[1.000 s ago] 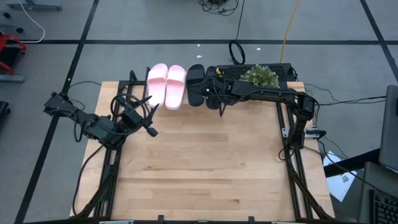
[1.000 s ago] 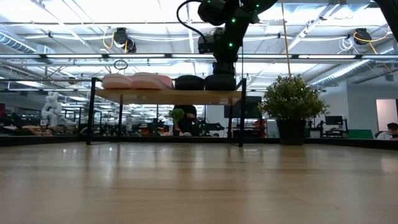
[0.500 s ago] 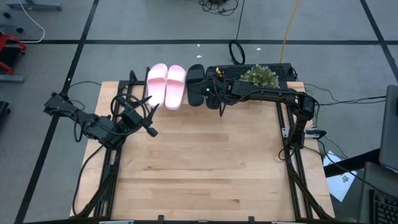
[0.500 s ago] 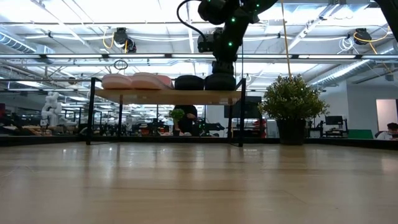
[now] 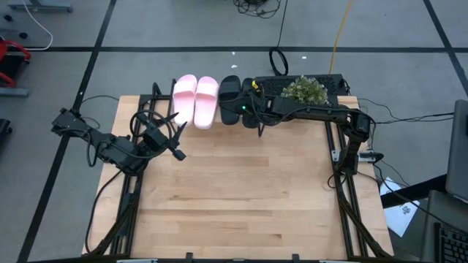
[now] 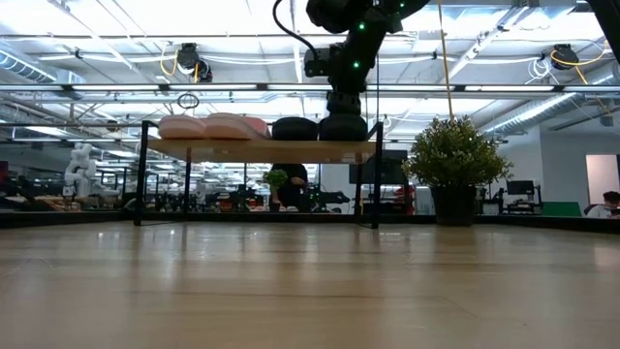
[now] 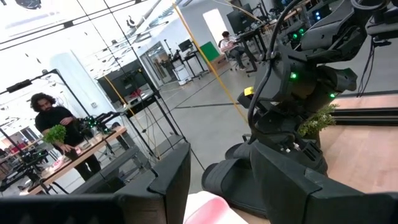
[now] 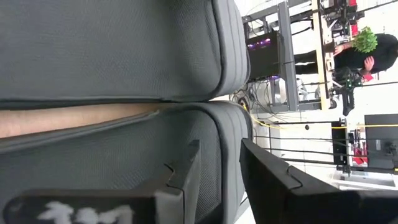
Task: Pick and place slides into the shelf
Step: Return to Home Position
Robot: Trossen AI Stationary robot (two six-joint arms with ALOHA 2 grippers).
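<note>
The shelf (image 6: pixel 242 148) stands at the table's far edge. All four slides rest sole-down on its top board: the pale pink pair (image 5: pixel 196 101) to the left, then one black slide (image 5: pixel 229 98), then the other black slide (image 6: pixel 345 127). My right gripper (image 5: pixel 251 109) is open right above that last black slide (image 8: pixel 124 155), its fingers (image 8: pixel 273 180) over the slide's far end edge. My left gripper (image 5: pixel 178 150) is open and holds nothing, hovering over the table's left part, pointing at the shelf. My right gripper is rising slightly at the rightmost black slide's edge (image 8: pixel 233 134). I cannot tell whether its fingers touch the slide. The slide lies flat on the shelf board.
A potted plant (image 5: pixel 306 89) and a black flat device (image 5: pixel 333 82) sit at the far right corner beside the shelf. The wooden tabletop (image 5: pixel 241 190) stretches from the shelf toward the near edge. A person (image 7: pixel 59 134) works at a bench far behind.
My right gripper has edged slightly up and toward the table's left above the black slide. The slides have stayed in place.
</note>
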